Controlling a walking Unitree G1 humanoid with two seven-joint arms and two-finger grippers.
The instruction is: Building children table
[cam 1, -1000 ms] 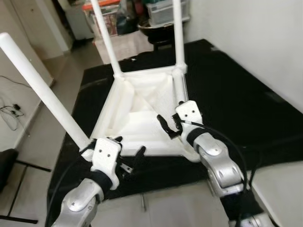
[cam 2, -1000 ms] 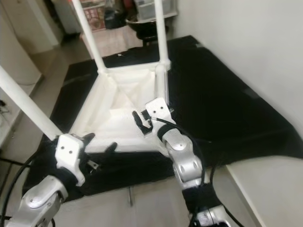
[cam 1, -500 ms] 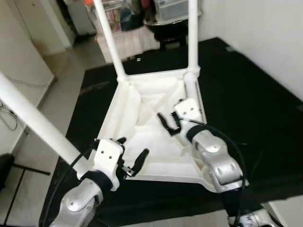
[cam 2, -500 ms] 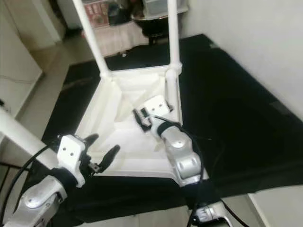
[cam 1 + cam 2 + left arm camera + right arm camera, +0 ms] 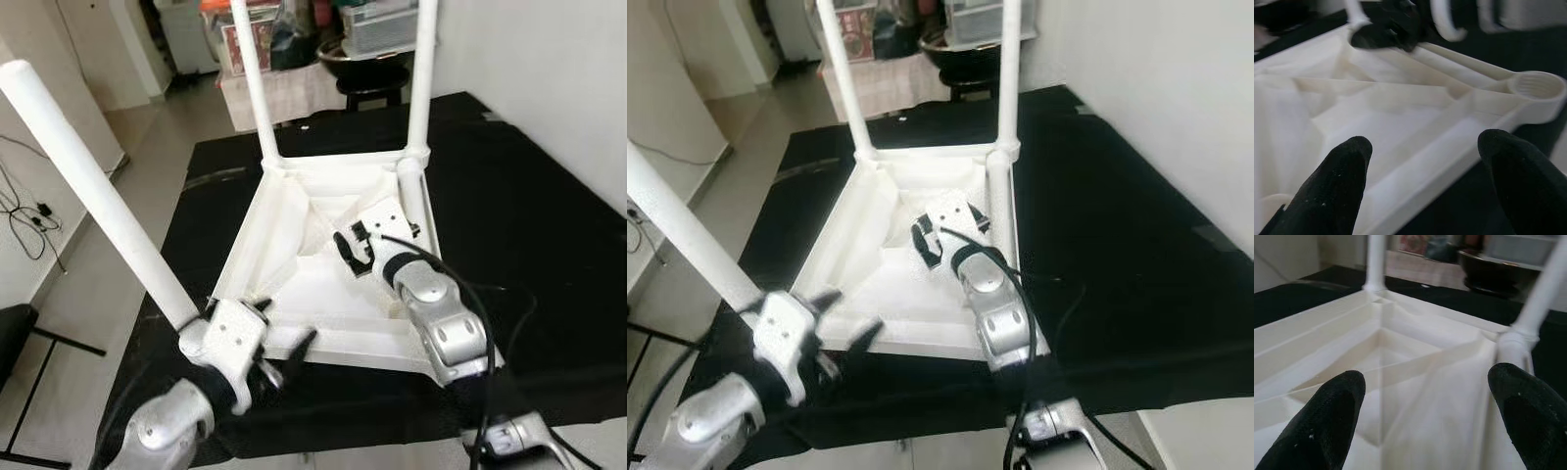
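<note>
A white children's table (image 5: 294, 225) lies upside down on a black mat. Three white legs stand in its corners: the near-left leg (image 5: 98, 186), the far-left leg (image 5: 253, 78) and the far-right leg (image 5: 421, 78). The near-right corner socket (image 5: 1540, 85) is empty. My left gripper (image 5: 281, 328) hovers open at the table's near edge beside the near-left leg, holding nothing. My right gripper (image 5: 351, 245) is open over the ribbed underside, near the right rim. Its fingers (image 5: 1327, 416) point toward the far legs.
The black mat (image 5: 519, 225) spreads wide to the right, up to a white wall (image 5: 549, 78). Storage boxes (image 5: 387, 20) and a black stool (image 5: 372, 78) stand behind the table. Cables (image 5: 24, 215) hang against the wall at left.
The whole picture has shifted with the camera. My right gripper has reached a little farther in over the underside. Both grippers remain open and empty.
</note>
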